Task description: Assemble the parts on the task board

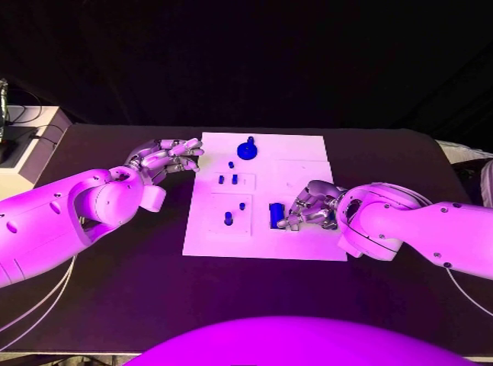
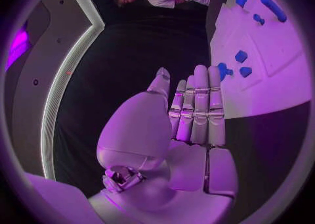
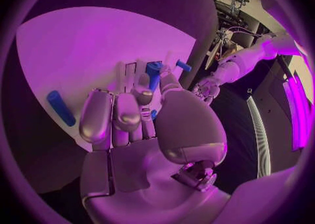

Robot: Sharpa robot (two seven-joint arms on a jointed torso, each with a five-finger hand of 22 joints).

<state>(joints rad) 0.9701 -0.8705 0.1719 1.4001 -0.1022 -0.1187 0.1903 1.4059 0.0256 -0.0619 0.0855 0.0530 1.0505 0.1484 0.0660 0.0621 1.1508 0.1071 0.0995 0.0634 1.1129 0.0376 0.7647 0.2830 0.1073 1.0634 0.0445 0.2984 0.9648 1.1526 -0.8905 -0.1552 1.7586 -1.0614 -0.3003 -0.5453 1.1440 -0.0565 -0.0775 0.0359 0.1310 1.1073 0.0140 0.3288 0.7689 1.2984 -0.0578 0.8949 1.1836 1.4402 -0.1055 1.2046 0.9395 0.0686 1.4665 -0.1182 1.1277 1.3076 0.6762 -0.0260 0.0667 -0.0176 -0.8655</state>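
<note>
The white task board (image 1: 301,164) lies mid-table. On it are a large round blue part (image 1: 248,148) at the far end, several small blue pegs (image 1: 228,180) in the middle, and one more peg (image 1: 228,219) nearer me. My right hand (image 1: 310,207) is over the board's near right part with its fingers curled. It holds nothing, with a blue block (image 1: 277,215) on the board beside the fingertips. My left hand (image 1: 167,158) hovers just off the board's far left edge. Its fingers (image 2: 200,103) are straight and hold nothing.
The black table (image 1: 114,290) has bare room on both sides of the board. A pale box with cables (image 1: 21,152) stands off its left edge. A blue cylinder (image 3: 60,108) lies on the board beside my right hand.
</note>
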